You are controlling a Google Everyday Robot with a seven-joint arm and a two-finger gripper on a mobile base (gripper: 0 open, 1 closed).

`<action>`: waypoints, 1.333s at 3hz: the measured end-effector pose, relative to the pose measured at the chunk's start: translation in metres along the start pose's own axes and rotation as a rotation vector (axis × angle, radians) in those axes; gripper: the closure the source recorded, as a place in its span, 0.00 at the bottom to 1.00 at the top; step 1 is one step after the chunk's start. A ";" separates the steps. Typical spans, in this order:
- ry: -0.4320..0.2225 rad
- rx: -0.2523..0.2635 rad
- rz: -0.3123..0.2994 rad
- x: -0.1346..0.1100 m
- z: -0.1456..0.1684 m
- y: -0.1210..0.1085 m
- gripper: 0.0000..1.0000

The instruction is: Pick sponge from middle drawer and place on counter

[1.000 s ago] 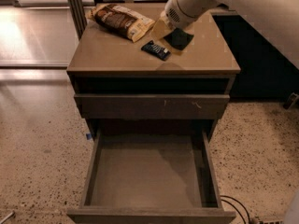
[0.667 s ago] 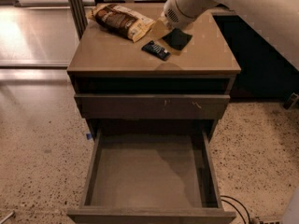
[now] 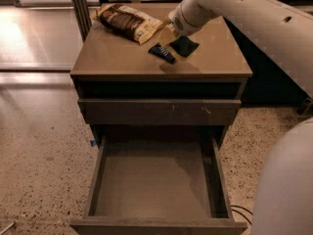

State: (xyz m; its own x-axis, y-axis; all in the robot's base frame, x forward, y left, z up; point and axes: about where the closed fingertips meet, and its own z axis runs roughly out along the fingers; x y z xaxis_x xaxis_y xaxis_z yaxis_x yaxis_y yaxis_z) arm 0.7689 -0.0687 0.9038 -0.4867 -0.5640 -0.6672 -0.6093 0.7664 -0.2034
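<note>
Over the smooth, slightly glossy tan bench [image 3: 112, 58], the small dark squarish sponge [image 3: 184, 46] is held in the white arm's gripper [image 3: 168, 32], next to a shiny dark wrapper [image 3: 162, 53]; how open or closed the gripper is cannot be told.

I'm working in a dim, warm-toned view. The strongest light falls on the floor [image 3: 34, 38] beyond the counter's [image 3: 112, 58] back-left corner, where it glares pale. The counter carries a soft sheen, and near its front edge lies a shadow of the arm [image 3: 254, 13], which itself shows bright white. The gripper [image 3: 171, 31] hangs over the back-right part, holding the sponge [image 3: 184, 46], which reads as a flat dark patch. Under the front edge the recess is black. The middle drawer [image 3: 156, 180] sits evenly shaded. A pale, unfocused shape fills the lower right.
</note>
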 end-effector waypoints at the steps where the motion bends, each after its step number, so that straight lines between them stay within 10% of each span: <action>1: 0.016 0.011 0.039 -0.001 0.033 -0.012 1.00; 4: 0.141 0.124 0.141 0.032 0.050 -0.065 1.00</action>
State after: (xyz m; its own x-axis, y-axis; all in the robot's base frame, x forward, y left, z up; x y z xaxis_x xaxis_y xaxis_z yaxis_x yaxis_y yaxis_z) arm 0.8246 -0.1209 0.8598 -0.6495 -0.4794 -0.5901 -0.4517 0.8677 -0.2077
